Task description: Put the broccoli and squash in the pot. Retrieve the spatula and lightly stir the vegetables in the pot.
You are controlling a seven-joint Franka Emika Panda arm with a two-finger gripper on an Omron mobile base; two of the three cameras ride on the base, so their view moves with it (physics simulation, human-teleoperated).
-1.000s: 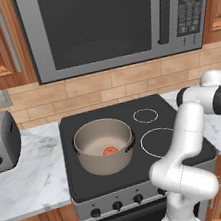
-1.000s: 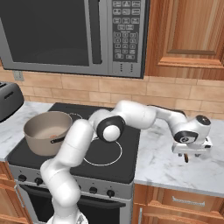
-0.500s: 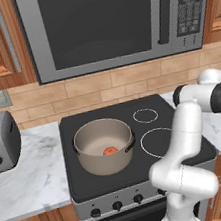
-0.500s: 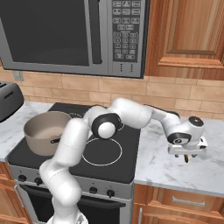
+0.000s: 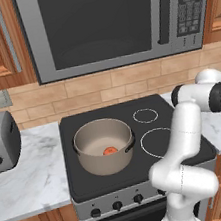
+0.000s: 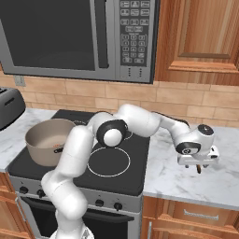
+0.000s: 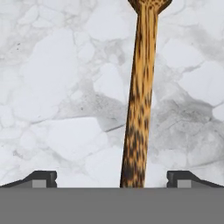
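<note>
Hand view, nearest: my claw (image 7: pixel 111 178) stands spread wide, its two dark fingertips (image 7: pixel 41 177) set well apart at the frame's bottom, pinching nothing. Between them, on the white marble counter (image 7: pixel 57 109), lies the spatula (image 7: pixel 139 105); its speckled wooden handle runs straight up the frame. The head is cut off at the top edge, so only its first widening shows, and the near end of the handle is hidden behind the lower band. Whether the tips touch the counter cannot be told.

Right base view: my claw (image 6: pixel 198 164) hangs over the counter right of the stove (image 6: pixel 126 179); a brown sliver of the spatula shows beneath it, the rest hidden by my hand.

Left base view, farther: the pot (image 5: pixel 104 147) sits on the stove's left front burner with the squash (image 5: pixel 109 151) inside. The broccoli cannot be made out.
</note>
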